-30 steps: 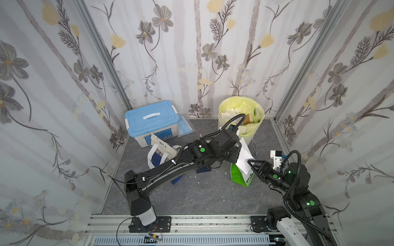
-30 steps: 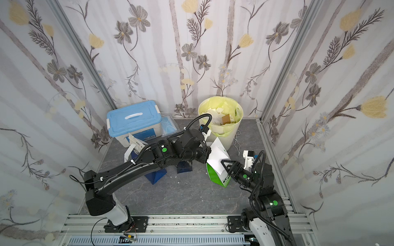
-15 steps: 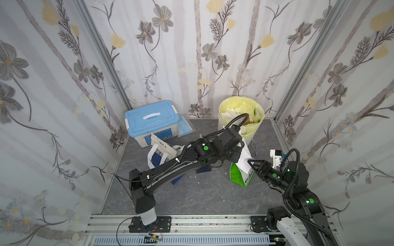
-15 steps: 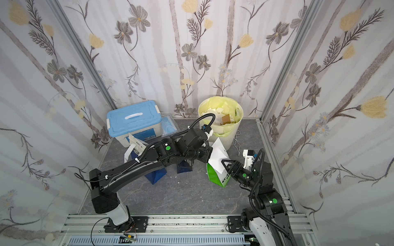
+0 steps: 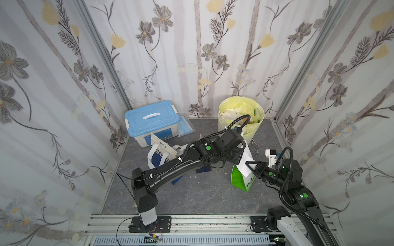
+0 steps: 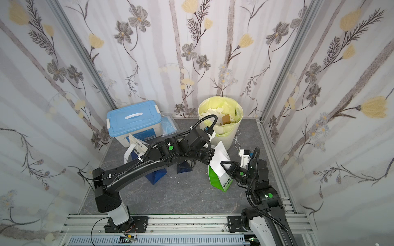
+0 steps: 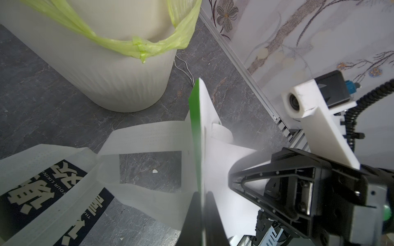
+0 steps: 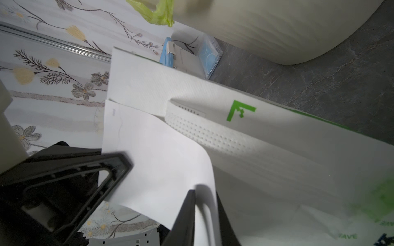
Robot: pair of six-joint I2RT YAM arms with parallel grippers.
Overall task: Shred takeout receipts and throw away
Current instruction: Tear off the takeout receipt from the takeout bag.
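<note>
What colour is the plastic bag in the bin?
Yellowy green; the plastic bag shows best in the left wrist view.

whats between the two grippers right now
The white receipt: the right gripper pinches its curled edge, and the left gripper clamps the edge of the green bag beside it. The right wrist view shows it best.

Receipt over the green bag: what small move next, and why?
Probably draw the right gripper back, away from the left gripper: the left is shut on the bag's edge and the right is closing on the receipt, which lies untorn against the green bag, so pulling apart should peel the receipt off the bag.
</note>
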